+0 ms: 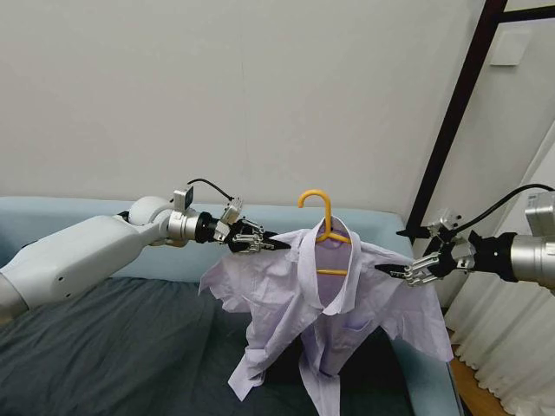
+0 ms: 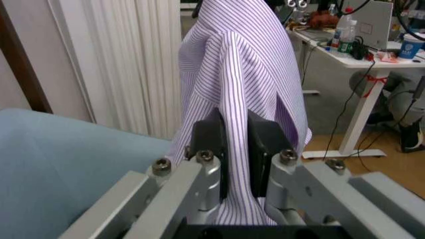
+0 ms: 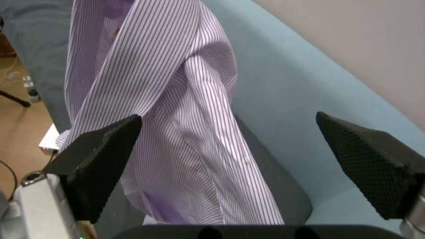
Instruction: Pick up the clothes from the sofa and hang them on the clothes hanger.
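Above the sofa (image 1: 52, 217) the shirt (image 1: 295, 295) is sitting on the hanger (image 1: 316, 201). The left gripper (image 1: 276, 244) is pinching one shoulder, and the right gripper (image 1: 392, 253) is standing open at the other. Hooking it somewhere is probably remaining.

No legible text, brand, number or sign. Label on the bottle (image 2: 343, 31), upper right of the counter (image 2: 371, 59): too small to read.

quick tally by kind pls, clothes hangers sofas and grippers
striped shirt: 1
yellow hanger: 1
sofa: 1
grippers: 2 (left gripper, jaws shut on the shirt; right gripper, jaws open)
total: 5
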Controlling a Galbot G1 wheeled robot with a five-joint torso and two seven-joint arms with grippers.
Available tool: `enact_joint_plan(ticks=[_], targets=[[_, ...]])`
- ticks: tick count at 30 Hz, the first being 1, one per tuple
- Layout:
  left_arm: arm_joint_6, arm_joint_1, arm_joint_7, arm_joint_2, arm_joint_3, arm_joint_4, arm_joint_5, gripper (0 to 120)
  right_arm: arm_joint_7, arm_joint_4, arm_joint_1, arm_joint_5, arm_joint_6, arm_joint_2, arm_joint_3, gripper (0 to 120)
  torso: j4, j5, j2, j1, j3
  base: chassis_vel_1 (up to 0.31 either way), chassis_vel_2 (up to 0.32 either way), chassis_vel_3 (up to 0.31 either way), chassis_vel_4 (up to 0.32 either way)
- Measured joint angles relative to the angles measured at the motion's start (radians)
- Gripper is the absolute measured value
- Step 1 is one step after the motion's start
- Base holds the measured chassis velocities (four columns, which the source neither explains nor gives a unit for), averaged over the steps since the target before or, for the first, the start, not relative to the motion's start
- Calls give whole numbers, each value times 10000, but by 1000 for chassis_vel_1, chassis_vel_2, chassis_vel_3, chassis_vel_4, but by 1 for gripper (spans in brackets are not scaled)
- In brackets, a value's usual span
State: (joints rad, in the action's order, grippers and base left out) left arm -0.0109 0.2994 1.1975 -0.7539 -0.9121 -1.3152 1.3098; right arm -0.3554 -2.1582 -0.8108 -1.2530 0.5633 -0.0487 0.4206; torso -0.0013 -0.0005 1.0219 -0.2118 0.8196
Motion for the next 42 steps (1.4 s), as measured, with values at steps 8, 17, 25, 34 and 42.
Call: enact_joint_plan(ticks=[8, 17, 25, 34, 42], targets=[[74, 3, -99, -117, -78, -203, -1, 8, 69, -98, -91, -211, 122, -121, -155, 98, 0, 0, -1, 0, 0, 0, 0, 0, 0], [81, 4, -84, -118, -125, -254, -9, 8, -129, -150, -182, -101, 126, -144, -273, 67, 1, -1, 0, 0, 0, 0, 0, 0, 0], [51, -1, 10, -55, -126, -358, -10, 8, -282, -215, -235, 116, 92, -159, -335, 37, 2, -1, 0, 0, 0, 0, 0, 0, 0], [-13, -6, 17, -47, -127, -350, -54, 8, -313, -317, -269, 120, 5, -244, -376, 11, 2, -2, 0, 0, 0, 0, 0, 0, 0], [-131, 14, -79, -68, -127, -282, -172, 8, -361, -311, -275, 91, -122, -225, -372, 10, 1, -1, -1, 0, 0, 0, 0, 0, 0]])
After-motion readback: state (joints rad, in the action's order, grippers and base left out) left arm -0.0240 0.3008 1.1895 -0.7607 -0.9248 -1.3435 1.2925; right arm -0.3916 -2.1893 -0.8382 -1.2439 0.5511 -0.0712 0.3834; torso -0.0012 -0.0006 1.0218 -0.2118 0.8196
